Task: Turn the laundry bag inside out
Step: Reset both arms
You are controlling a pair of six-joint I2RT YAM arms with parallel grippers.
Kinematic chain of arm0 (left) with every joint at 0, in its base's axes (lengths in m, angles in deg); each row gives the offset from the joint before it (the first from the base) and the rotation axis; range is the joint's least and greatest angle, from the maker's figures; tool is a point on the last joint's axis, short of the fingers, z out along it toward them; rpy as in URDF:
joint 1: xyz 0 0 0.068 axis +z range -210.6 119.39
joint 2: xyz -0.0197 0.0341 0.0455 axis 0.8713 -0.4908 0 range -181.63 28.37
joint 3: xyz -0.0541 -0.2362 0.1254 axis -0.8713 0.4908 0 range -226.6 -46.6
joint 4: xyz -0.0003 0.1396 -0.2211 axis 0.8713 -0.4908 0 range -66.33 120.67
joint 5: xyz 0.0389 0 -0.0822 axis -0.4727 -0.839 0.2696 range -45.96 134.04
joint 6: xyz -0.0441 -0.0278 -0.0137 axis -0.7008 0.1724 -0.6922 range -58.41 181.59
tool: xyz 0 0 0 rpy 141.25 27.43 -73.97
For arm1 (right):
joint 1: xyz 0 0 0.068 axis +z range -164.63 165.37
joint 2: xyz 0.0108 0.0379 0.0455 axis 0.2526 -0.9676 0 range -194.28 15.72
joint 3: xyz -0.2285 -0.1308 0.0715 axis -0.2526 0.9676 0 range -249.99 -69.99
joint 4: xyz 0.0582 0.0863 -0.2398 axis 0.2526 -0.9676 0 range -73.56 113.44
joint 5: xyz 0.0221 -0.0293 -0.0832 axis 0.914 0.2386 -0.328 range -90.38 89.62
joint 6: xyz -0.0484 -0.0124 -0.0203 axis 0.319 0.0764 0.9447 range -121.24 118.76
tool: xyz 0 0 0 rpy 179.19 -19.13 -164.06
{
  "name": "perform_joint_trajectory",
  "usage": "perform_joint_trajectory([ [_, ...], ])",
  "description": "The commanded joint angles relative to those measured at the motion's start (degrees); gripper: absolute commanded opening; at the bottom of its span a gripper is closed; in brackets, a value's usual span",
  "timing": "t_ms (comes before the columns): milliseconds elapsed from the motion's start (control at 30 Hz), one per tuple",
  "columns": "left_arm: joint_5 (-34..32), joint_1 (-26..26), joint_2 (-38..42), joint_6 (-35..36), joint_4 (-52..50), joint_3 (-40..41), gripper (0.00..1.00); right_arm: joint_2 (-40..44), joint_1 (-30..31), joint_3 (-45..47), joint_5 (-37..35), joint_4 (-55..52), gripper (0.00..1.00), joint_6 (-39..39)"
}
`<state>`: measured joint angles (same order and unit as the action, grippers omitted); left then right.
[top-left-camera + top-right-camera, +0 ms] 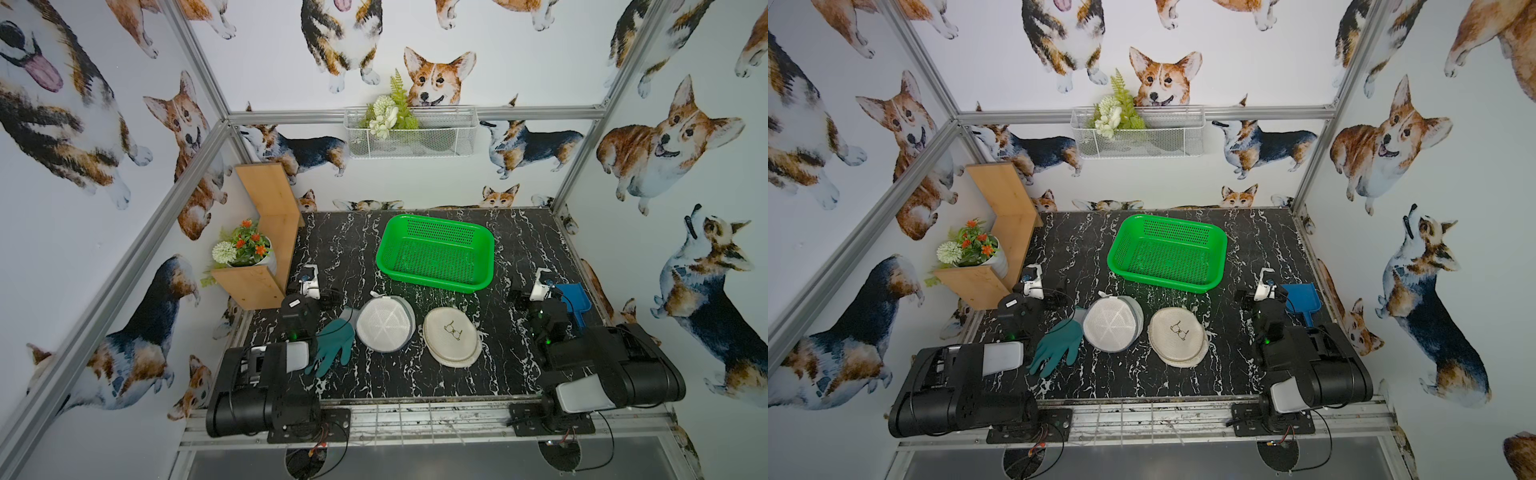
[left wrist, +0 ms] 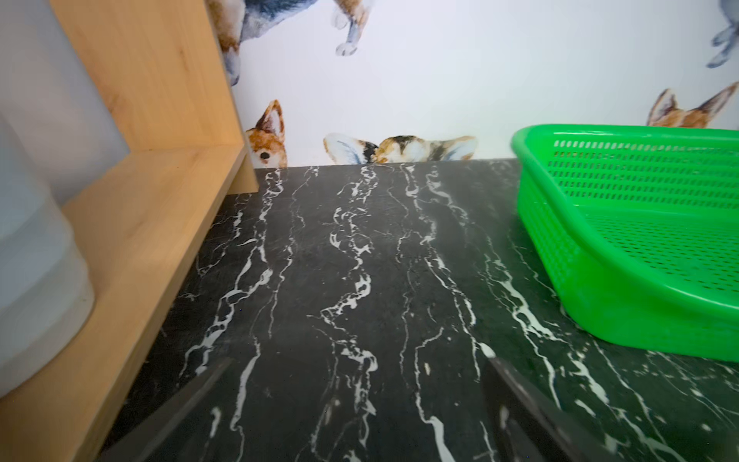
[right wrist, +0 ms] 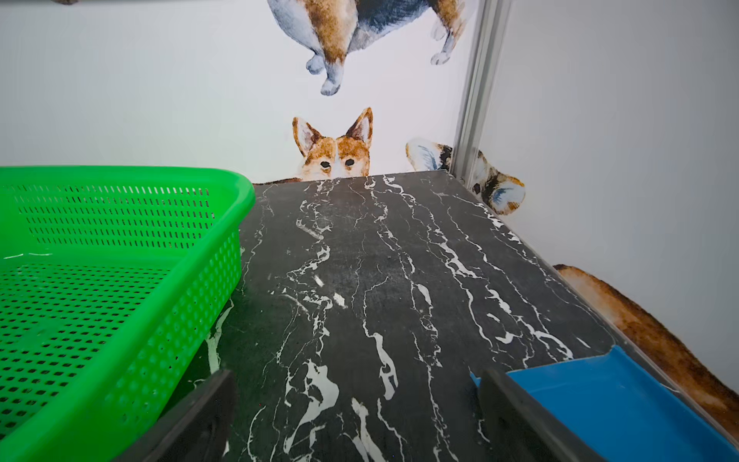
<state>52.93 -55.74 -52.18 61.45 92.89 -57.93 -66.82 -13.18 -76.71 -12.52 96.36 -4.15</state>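
Glasses motif on round cream mesh bag (image 1: pixel 452 337), 3 o'clock of domed white mesh laundry bag (image 1: pixel 384 324) — left gripper (image 2: pixel 360 364), right gripper (image 3: pixel 356 376) both released.

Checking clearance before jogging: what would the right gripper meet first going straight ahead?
Nothing near: the right gripper points along bare table between the green basket and blue scoop, so probably the back wall first.

Corgi-print walls (image 1: pixel 540 62) framed by metal rails (image 1: pixel 291 116) surround a black marble bench (image 1: pixel 415 382), with a wooden shelf (image 1: pixel 266 195) at one side and a wire basket (image 1: pixel 436 137) on the back wall.
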Motion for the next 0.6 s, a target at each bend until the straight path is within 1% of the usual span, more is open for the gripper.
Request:
perform_joint_trajectory([
  [0,-3.7,-2.3,-5.1,-0.4,11.3,0.6,1.00,-1.0,-0.2,-0.8,0.6,1.9,1.00,0.0],
  [67,-4.0,-2.6,-10.6,-0.4,14.2,-1.2,1.00,-0.4,-0.3,-0.7,0.8,0.9,1.00,-0.2],
  [100,-6.6,-3.0,-8.3,-0.6,3.7,-4.2,1.00,0.0,-0.4,-0.8,0.9,-0.1,1.00,-0.2],
  [133,-9.2,-4.2,-9.2,-0.1,6.2,-4.2,1.00,0.1,-0.3,-0.8,0.9,-0.1,1.00,-0.2],
  [167,-10.6,-4.5,-9.3,-0.3,7.2,-3.9,1.00,-0.1,-0.3,-0.8,0.8,0.4,1.00,-0.2],
  [200,-11.5,-4.7,-8.6,-0.5,5.5,-4.0,1.00,-0.3,-0.4,-0.6,0.7,1.0,1.00,-0.1],
  [233,-12.6,-5.3,-9.3,0.3,7.6,-3.6,1.00,-0.4,-0.4,-0.7,0.8,1.2,1.00,-0.1],
  [300,-14.9,-8.1,-8.7,2.4,8.3,-2.8,1.00,-0.4,-0.4,-0.7,0.7,0.9,1.00,-0.2],
  [333,-15.3,-8.0,-9.1,2.4,9.8,-2.4,1.00,-0.4,-0.4,-0.7,0.8,0.7,1.00,-0.2],
  [367,-16.8,-8.0,-8.9,1.7,8.4,-2.7,1.00,-0.4,-0.4,-1.0,0.8,0.4,1.00,-0.3],
  [467,-18.1,-8.2,-8.9,1.4,8.4,-2.9,1.00,-1.8,-1.4,-2.4,2.8,-0.8,1.00,-0.8],
  [567,-17.3,-7.7,-9.0,1.0,7.1,-3.6,1.00,-0.7,-1.4,-1.3,3.0,0.0,1.00,-0.5],
])
